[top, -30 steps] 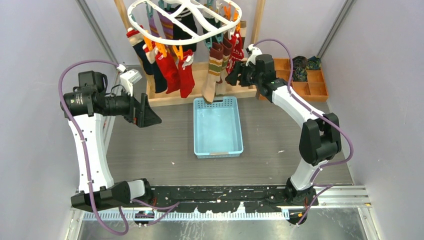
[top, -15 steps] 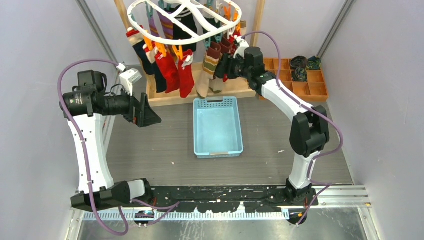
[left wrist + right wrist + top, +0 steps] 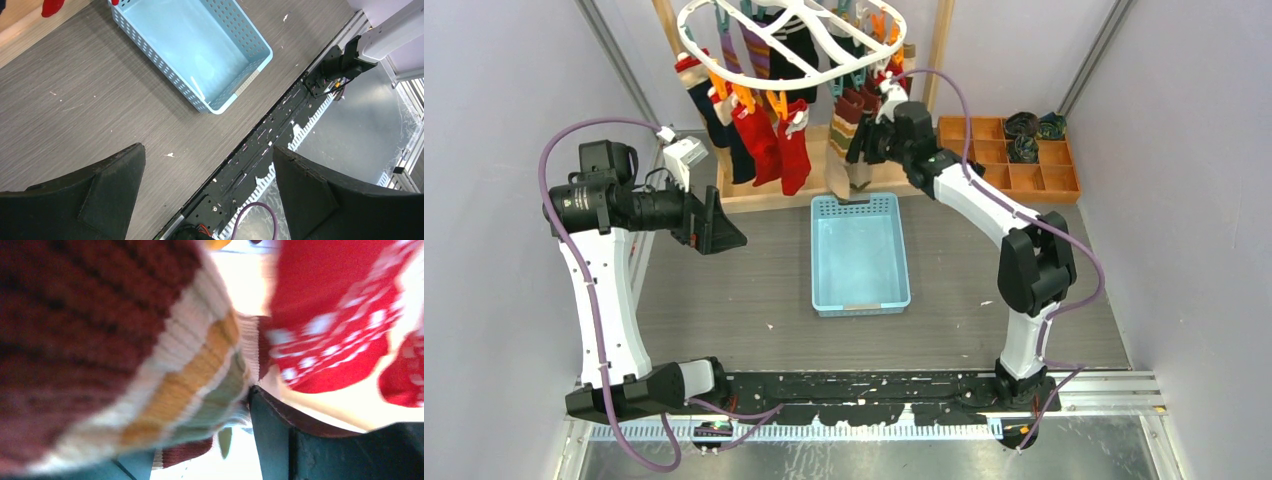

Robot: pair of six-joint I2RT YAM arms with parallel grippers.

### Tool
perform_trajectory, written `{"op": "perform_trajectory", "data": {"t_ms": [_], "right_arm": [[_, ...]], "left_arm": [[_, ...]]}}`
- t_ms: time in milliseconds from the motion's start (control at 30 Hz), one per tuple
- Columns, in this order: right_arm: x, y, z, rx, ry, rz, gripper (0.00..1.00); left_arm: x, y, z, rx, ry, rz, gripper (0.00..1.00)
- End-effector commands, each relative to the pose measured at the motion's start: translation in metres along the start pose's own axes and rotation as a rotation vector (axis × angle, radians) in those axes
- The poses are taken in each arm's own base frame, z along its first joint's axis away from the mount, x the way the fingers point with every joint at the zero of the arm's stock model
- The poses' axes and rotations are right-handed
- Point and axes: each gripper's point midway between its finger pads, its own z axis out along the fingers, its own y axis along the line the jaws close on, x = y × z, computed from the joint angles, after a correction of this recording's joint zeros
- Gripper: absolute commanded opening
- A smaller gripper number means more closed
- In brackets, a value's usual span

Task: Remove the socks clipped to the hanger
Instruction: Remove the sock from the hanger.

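Hanger (image 3: 824,72) at rear centre, above rack base (image 3: 764,195). Socks (image 3: 759,140) hang under its ring, left to right. Basket (image 3: 861,308) on table (image 3: 724,290), just in front of rack base, between both arms. Compartment tray (image 3: 1024,178) right of rack base; rolled bundles (image 3: 1024,125) in its rear compartments. Right gripper (image 3: 856,150) in among right-hand socks, behind basket. Left gripper (image 3: 724,235) left of basket, above table.

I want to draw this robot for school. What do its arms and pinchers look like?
The left arm and right arm have long white parts joined by chunky black joints. A purple cable loops along each one. The left gripper has two wide, black, wedge-shaped fingers. The right gripper is black too. A small white box sits by the left wrist.
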Motion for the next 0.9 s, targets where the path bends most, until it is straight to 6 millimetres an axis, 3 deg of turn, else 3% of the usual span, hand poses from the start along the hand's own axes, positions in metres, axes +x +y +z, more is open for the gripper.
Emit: {"op": "perform_trajectory", "data": {"t_ms": [0,167,267,400,600,733,867], "right_arm": [[-0.02,0.039,-0.016,-0.044,-0.102,-0.021,0.66],[-0.028,0.037,-0.012,-0.022,-0.132,-0.006,0.56],[-0.04,0.041,-0.018,-0.019,-0.144,-0.016,0.4],[-0.042,0.048,-0.036,0.009,-0.154,-0.047,0.17],[-0.015,0.066,-0.081,0.011,-0.157,-0.058,0.04],[0.007,0.086,-0.11,-0.025,-0.152,-0.057,0.01],[0.014,0.109,-0.132,-0.081,-0.163,-0.045,0.0]], "left_arm": [[0.022,-0.031,-0.009,0.047,0.063,-0.107,1.0],[0.023,-0.032,-0.01,0.045,0.067,-0.106,1.0],[0.025,-0.032,-0.011,0.037,0.066,-0.099,1.0],[0.025,-0.033,-0.013,0.026,0.071,-0.092,1.0],[0.024,-0.04,-0.016,0.039,0.063,-0.078,1.0],[0.023,-0.044,-0.016,0.054,0.062,-0.074,1.0],[0.021,-0.049,-0.014,0.075,0.065,-0.068,1.0]]}}
